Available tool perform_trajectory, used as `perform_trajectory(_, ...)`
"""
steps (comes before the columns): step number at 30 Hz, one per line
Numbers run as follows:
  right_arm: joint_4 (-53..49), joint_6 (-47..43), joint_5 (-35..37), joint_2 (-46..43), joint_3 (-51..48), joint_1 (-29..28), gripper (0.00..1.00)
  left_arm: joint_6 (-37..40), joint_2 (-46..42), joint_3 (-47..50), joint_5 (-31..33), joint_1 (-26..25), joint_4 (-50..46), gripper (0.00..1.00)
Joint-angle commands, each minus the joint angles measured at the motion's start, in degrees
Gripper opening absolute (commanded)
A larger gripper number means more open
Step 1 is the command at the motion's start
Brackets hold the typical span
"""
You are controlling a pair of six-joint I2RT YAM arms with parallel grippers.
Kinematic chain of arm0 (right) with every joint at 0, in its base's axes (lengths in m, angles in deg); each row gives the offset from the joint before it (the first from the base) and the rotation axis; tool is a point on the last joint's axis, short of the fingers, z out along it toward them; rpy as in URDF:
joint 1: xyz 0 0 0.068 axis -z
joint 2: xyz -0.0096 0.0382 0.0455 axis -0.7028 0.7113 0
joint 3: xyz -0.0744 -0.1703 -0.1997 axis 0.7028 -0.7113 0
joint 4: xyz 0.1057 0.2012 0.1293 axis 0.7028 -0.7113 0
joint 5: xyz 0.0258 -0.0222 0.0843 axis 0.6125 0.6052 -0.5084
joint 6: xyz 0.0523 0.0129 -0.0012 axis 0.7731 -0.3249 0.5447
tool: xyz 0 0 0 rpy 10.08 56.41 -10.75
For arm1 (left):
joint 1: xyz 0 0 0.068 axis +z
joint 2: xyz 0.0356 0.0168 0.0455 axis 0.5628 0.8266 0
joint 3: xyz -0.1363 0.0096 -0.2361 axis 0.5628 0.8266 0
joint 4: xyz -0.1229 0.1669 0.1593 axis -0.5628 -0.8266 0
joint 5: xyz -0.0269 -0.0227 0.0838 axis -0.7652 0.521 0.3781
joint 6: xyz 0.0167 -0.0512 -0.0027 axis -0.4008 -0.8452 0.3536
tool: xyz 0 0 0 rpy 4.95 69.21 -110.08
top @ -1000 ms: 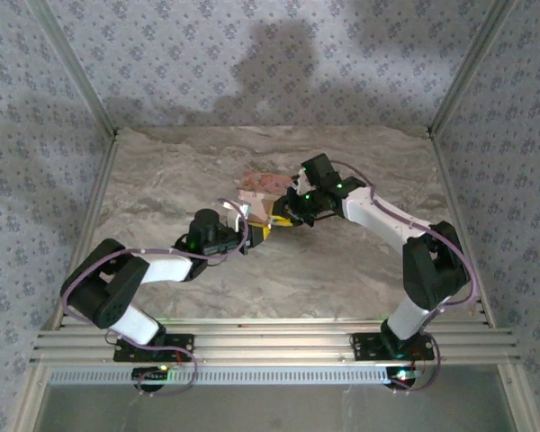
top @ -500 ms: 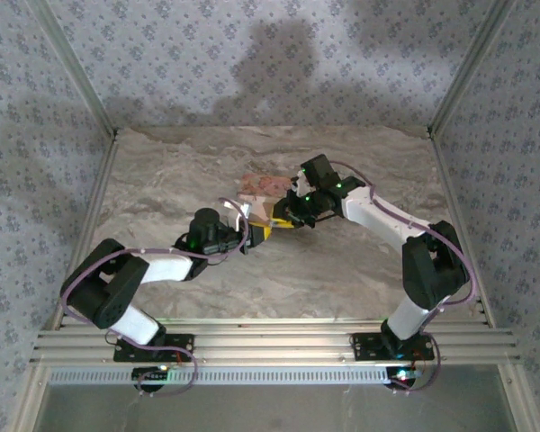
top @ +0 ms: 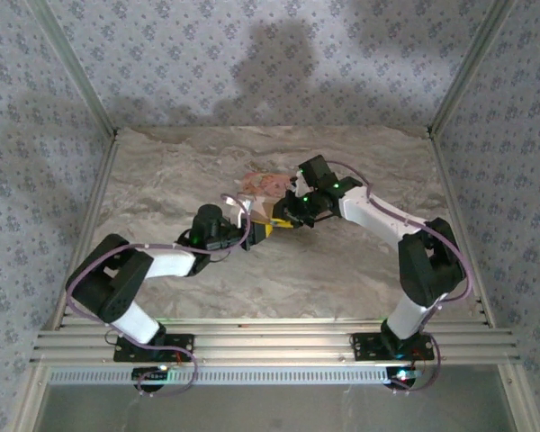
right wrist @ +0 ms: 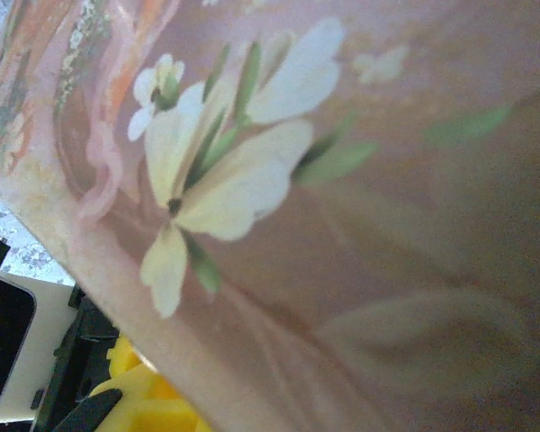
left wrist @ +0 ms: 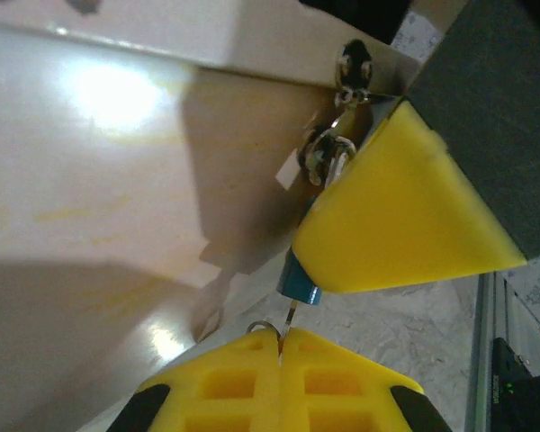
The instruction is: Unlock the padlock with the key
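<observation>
In the left wrist view my left gripper (left wrist: 280, 340) is shut on a thin key (left wrist: 289, 317), whose ring shows beside the yellow fingertips. The key's blade points up into the bottom of the small bluish-black padlock (left wrist: 299, 281). The upper part of the lock is hidden behind a yellow finger (left wrist: 400, 216) of my right gripper (top: 284, 218), which holds it. Its metal shackle (left wrist: 328, 155) hangs on the hasp (left wrist: 352, 65) of the pink box (top: 263, 184). From above, my left gripper (top: 257, 231) meets the right one at the box's front.
The pink box's flower-printed surface (right wrist: 279, 180) sits very close to the right wrist camera and hides that gripper's jaws. Yellow fingers (right wrist: 139, 396) peek past its lower left edge. Marbled tabletop (top: 342, 270) lies open around the arms, with patterned walls on three sides.
The left arm has edged slightly forward toward the box with the key. The right arm has barely moved.
</observation>
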Motion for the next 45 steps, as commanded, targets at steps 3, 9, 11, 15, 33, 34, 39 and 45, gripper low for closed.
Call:
perform_trajectory(3,1.77,-0.75,-2.33,1.09,-4.61,-3.40,0.00,-1.84,-0.48,-3.97,0.28,0.15,8.17,0.00)
perform_trajectory(9,5.28,1.07,1.59,1.09,-8.61,-5.22,0.00,-0.57,-0.54,0.56,2.11,-0.73,7.45,0.00)
perform_trajectory(11,5.86,1.51,3.69,0.84,-9.33,-6.27,0.00,0.09,-0.48,2.89,2.84,-1.39,7.33,0.00)
perform_trajectory(15,7.93,2.76,6.86,-0.28,-11.54,-8.46,0.00,0.43,-0.61,7.12,3.94,-2.53,7.34,0.00)
perform_trajectory(33,14.82,10.54,17.74,-8.20,-19.44,-13.56,0.32,6.66,-23.59,17.88,12.46,-4.13,-15.29,0.00)
perform_trajectory(34,14.41,10.22,18.15,-8.97,-19.06,-13.54,0.35,7.07,-25.37,18.03,13.15,-4.17,-17.10,0.00)
perform_trajectory(39,13.70,10.02,18.62,-11.27,-18.93,-13.78,0.47,7.39,-28.93,19.15,14.27,-4.17,-20.66,0.00)
perform_trajectory(45,14.16,10.74,19.21,-12.48,-20.26,-14.17,0.50,6.67,-28.45,19.97,14.86,-4.26,-20.03,0.00)
